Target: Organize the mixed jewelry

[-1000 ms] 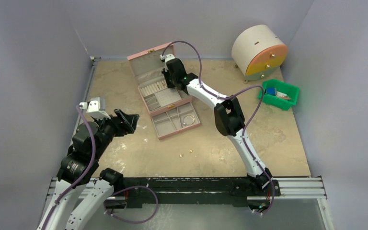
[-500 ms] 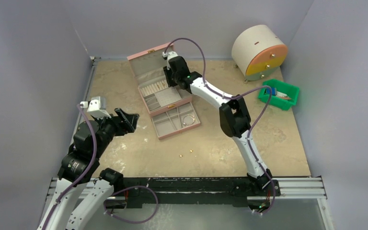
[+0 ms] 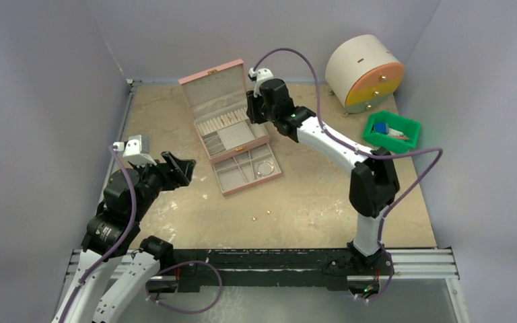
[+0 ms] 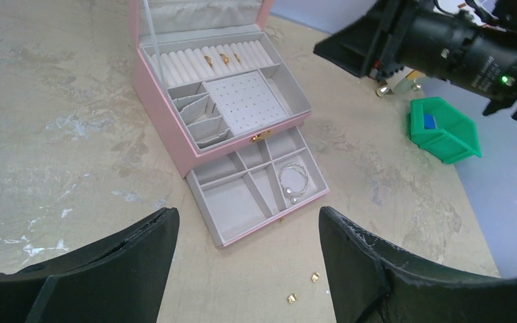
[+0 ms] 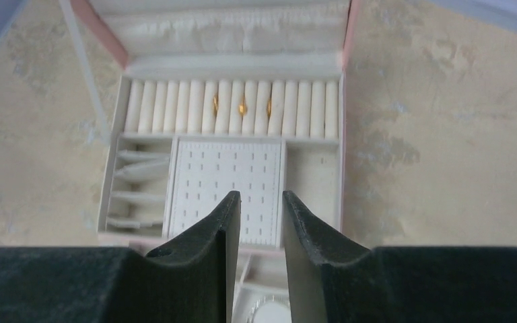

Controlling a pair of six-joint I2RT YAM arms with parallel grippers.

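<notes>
The pink jewelry box stands open with its drawer pulled out. The silvery wire bracelet lies in a right compartment of the drawer, also seen in the left wrist view. Gold rings sit in the white ring rolls. Two tiny gold studs lie on the table in front of the drawer. My right gripper hovers above the box's right side, its jaws a narrow gap apart and empty. My left gripper is wide open and empty, left of the drawer.
A round beige drum with an orange and yellow face stands at the back right. A green bin holding blue items sits in front of it. Grey walls close in the table on three sides.
My right arm has risen higher above the box's ring rolls, its elbow moving somewhat right. The left arm has not moved.
</notes>
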